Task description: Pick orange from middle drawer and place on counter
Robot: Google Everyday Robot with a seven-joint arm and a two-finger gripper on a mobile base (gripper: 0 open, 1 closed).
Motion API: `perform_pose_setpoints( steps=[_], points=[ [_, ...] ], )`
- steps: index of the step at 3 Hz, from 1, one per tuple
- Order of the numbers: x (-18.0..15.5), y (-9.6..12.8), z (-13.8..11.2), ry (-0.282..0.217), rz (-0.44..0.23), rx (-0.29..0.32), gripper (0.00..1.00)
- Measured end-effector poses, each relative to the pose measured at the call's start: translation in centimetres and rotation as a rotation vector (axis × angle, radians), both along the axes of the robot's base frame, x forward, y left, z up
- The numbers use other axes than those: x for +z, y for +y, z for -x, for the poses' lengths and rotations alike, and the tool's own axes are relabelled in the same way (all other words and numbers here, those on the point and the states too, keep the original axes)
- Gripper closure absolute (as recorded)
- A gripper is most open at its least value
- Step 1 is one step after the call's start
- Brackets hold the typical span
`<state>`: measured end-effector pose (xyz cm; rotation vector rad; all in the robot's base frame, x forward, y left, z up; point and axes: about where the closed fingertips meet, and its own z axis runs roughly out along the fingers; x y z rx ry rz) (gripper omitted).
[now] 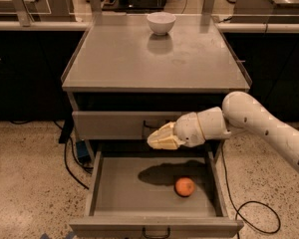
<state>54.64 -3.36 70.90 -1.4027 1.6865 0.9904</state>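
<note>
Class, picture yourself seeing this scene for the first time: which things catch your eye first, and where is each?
The bright orange lies alone in the open middle drawer, right of centre. The robot's pale hand hovers above and left of it, in front of the shut upper drawer. A white bowl stands at the far edge of the grey counter.

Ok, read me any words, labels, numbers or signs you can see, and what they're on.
None: there is no readable text on the counter, the white bowl, the middle drawer, the orange or the gripper, which hangs above the open drawer.
</note>
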Motion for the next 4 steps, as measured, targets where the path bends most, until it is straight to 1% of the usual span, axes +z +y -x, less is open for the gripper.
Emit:
perform_pose_setpoints(
  steps=[2,3,4],
  points=[
    [0.0,0.01,0.0,0.0,0.0,0.0,0.03],
    [0.0,0.01,0.0,0.0,0.0,0.0,0.0],
    [0.0,0.01,0.0,0.0,0.0,0.0,0.0]
  ],
)
